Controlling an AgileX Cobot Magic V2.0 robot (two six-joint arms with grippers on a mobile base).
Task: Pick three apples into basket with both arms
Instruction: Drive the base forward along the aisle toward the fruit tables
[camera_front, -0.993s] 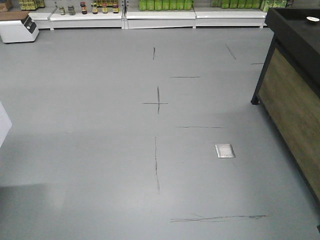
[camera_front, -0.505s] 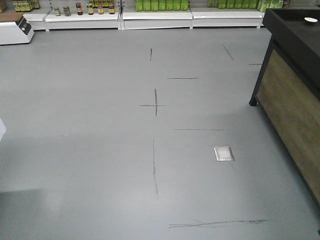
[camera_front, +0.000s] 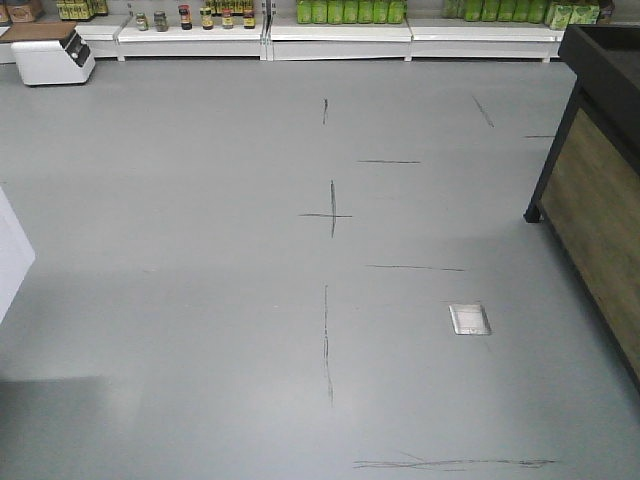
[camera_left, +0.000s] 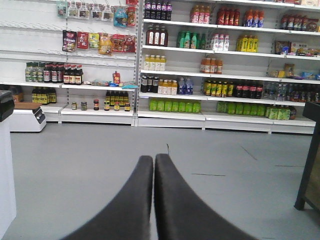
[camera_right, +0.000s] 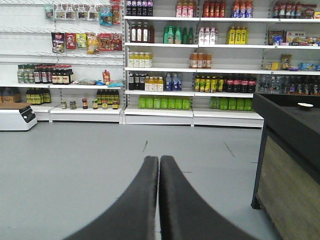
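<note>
Front view: a grey floor (camera_front: 180, 300) scored with dark lines, with a small metal floor plate (camera_front: 470, 319) set into it. Along the far wall a low white shelf (camera_front: 340, 30) carries a row of green bottles (camera_front: 350, 10) and small jars (camera_front: 205, 17). A white machine (camera_front: 55, 52) stands at its left end. A black counter (camera_front: 600, 200) with a wood side panel fills the right edge.

Left wrist view: the left gripper (camera_left: 153, 161) has its two black fingers pressed together with nothing between them. It points over the floor at store shelving (camera_left: 225, 50) stocked with bottles of dark, yellow, orange and green drink. Snack bags (camera_left: 100, 42) hang at upper left.

Right wrist view: the right gripper (camera_right: 159, 160) is likewise closed and empty. The counter stands at right, with what may be a small white dish (camera_right: 305, 105) on top; its contents are too small to tell.

Where the apples and the basket are cannot be told from these views.
</note>
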